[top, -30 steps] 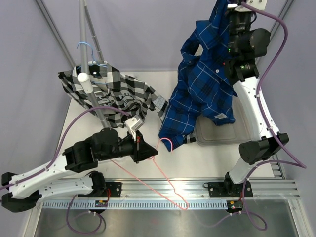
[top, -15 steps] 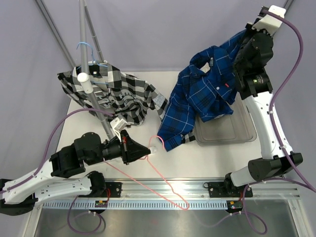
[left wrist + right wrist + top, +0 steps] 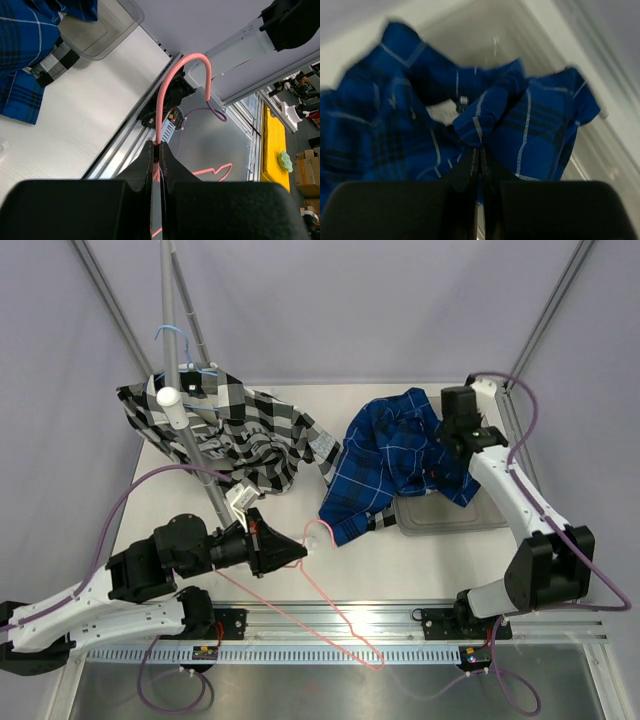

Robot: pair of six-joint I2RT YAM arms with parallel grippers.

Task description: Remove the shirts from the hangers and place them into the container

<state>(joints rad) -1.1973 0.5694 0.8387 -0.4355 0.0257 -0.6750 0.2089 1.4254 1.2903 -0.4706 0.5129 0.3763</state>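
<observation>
While the left end effector [image 3: 298, 552] is hovering high over the near-left part of the tabletop [image 3: 430, 560], its fingers are pressing together on the wire neck of the pink hanger [image 3: 344, 612], just below the hook; the left wrist view is showing the same pinch [image 3: 156, 147], with the pink hook [image 3: 172, 75] arching up out of the closed tips. The hanger's triangle is trailing toward the near rail, bare of cloth. The blue plaid shirt [image 3: 385, 455] is lying in a heap, partly spilling over the left rim of the container [image 3: 452, 524] and partly resting on the tabletop beside it. The right end effector [image 3: 480, 150] is reaching down into that heap, its fingers closing tight on a raised fold of the blue cloth [image 3: 485, 112]; this view is blurring, so finer detail is not showing. The black, white and grey checked shirt [image 3: 235, 430] is hanging at the far left on the light blue hanger [image 3: 168, 332], which is hooking over the white rack pole [image 3: 185, 435], well apart from the container.
</observation>
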